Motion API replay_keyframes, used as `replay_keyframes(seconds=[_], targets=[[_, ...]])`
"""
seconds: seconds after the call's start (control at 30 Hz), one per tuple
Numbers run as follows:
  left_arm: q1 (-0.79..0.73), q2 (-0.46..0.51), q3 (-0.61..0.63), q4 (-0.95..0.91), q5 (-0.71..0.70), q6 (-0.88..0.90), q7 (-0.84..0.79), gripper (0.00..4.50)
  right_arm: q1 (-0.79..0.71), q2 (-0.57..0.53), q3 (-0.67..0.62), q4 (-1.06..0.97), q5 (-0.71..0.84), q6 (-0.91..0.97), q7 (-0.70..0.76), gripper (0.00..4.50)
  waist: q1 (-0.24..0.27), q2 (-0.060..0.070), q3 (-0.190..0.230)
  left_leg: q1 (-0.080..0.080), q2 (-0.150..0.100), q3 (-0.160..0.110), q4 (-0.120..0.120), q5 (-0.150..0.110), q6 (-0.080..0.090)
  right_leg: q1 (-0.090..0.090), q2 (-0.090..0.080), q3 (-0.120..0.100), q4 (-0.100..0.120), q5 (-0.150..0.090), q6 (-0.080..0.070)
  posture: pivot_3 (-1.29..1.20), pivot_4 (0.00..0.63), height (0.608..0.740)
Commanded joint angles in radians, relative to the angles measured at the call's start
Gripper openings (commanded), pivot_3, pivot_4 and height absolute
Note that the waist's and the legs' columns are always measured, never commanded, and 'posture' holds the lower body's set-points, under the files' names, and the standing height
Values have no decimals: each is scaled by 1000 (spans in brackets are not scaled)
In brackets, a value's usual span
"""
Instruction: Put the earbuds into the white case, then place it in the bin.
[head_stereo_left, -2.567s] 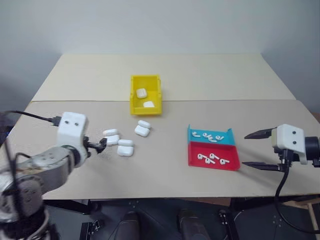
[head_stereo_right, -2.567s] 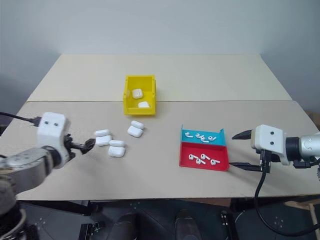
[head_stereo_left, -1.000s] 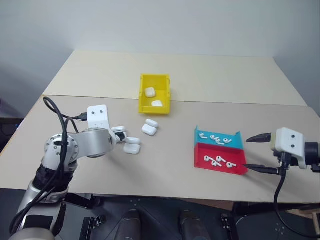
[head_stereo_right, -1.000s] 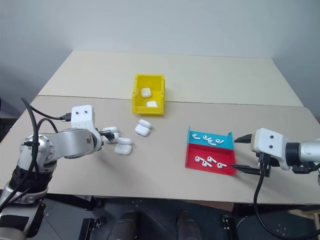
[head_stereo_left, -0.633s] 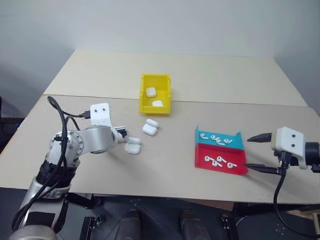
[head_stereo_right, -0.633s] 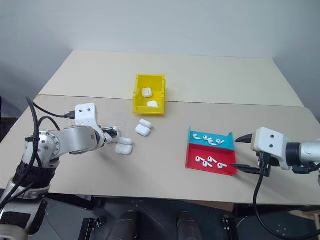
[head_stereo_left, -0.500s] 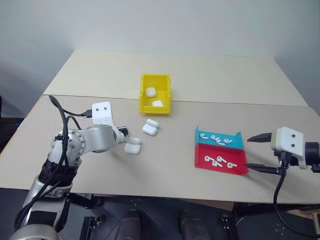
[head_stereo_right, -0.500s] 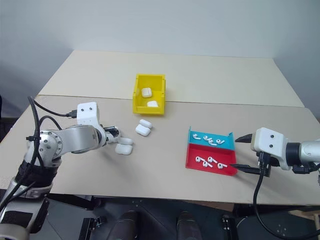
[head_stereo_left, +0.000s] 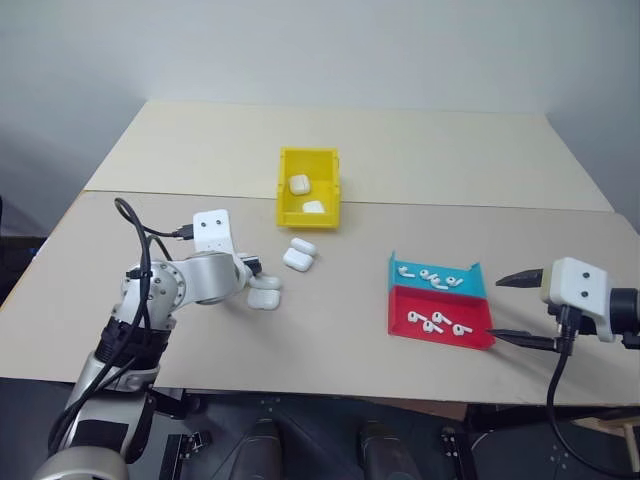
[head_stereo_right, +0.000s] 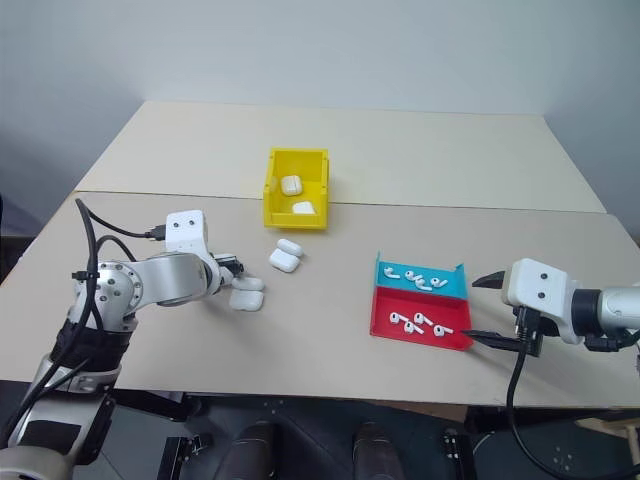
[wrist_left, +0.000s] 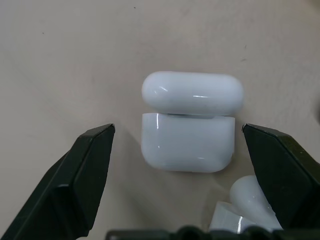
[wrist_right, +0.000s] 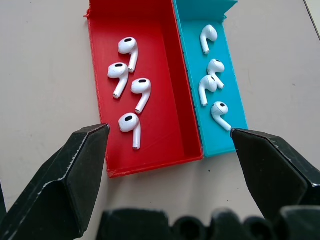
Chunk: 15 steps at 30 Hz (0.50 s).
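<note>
Beige table (head_stereo_left: 420, 180) carries everything, both arms reach over its near edge. Yellow bin (head_stereo_left: 309, 185) sits well ahead of the left gripper (wrist_left: 177, 165) and a bit to its right, two cases already lying inside. Red-and-blue tray (wrist_right: 165, 85) sits right in front of the right gripper (wrist_right: 167, 150), between its fingers' line of sight, with four earbuds (wrist_right: 127, 85) in the red half and four in the blue half. Right gripper is spread wide, holds nothing, hovers short of the tray. Left gripper is also spread wide, empty, low over the table; the white case (wrist_left: 189, 122) lies directly ahead between its two black fingers (wrist_left: 80, 175), not touched on either side, lid part toward the far end and seam visible across it. A second case lies just beside the right-hand finger, close enough to get bumped. One more case lies further ahead toward the bin. Judgement: case looks light, rigid, glossy and rounded, so it likely slips or squirts out of a pinch; take it across the flat body sides below the seam, not on the curved lid. Earbuds look tiny, slick, easy to flick; pinch at bulb or stem, gently.
</note>
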<state>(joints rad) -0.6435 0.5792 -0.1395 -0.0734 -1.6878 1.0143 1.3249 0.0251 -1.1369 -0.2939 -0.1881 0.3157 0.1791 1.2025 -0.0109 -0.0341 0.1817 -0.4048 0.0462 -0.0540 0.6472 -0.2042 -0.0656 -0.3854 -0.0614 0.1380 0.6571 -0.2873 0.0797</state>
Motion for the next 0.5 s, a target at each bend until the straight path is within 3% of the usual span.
replay_keyframes(seconds=[0.03,0.33,0.5], targets=[[-3,-10,26,11,32,27,-22,4453,7,2,-53,-36,5,10,-18,4500,-1,0,0,0,0,0,0,0,0,0,0,0,0,0,0,0,150,740],[-4,-51,37,27,86,81,-54,4453,11,6,-48,-41,-1,8,-41,4500,0,0,0,0,0,0,0,0,0,0,0,0,0,0,0,0,150,740],[-12,-73,56,34,162,111,-82,3288,5,9,-41,-39,-4,9,-54,4500,-1,0,0,0,0,0,0,0,0,0,0,0,0,0,0,0,150,740]])
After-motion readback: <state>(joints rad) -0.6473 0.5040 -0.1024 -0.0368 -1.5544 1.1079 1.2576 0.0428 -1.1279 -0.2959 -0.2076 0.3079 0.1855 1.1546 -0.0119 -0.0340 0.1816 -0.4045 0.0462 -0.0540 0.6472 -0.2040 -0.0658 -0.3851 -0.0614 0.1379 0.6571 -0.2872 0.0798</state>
